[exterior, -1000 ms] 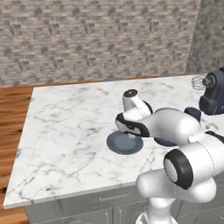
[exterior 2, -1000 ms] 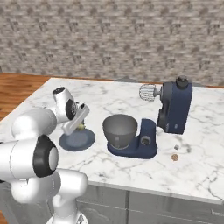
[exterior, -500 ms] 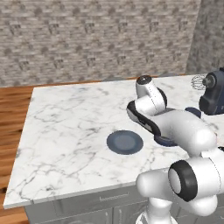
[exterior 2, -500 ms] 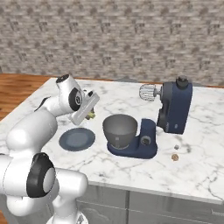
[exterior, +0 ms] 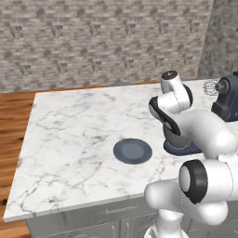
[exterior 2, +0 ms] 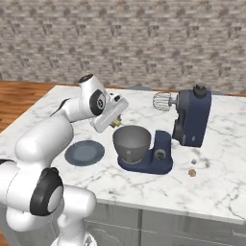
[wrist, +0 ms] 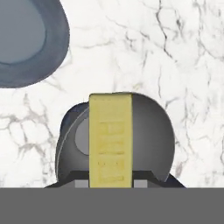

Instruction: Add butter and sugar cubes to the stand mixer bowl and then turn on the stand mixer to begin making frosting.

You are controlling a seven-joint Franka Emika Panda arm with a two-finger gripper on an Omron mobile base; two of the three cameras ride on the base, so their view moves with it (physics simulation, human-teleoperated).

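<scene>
The gripper (exterior 2: 116, 121) pinches the butter (wrist: 110, 139) above the bowl (exterior 2: 131, 142), just short of its rim; the stick's long axis runs crosswise to the fingers. Nothing is dropped yet, so the sugar cubes (exterior 2: 191, 172) beside the mixer (exterior 2: 191, 120) and its switch remain

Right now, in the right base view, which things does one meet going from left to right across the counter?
Plate → butter in the gripper → stand mixer bowl → stand mixer.
</scene>
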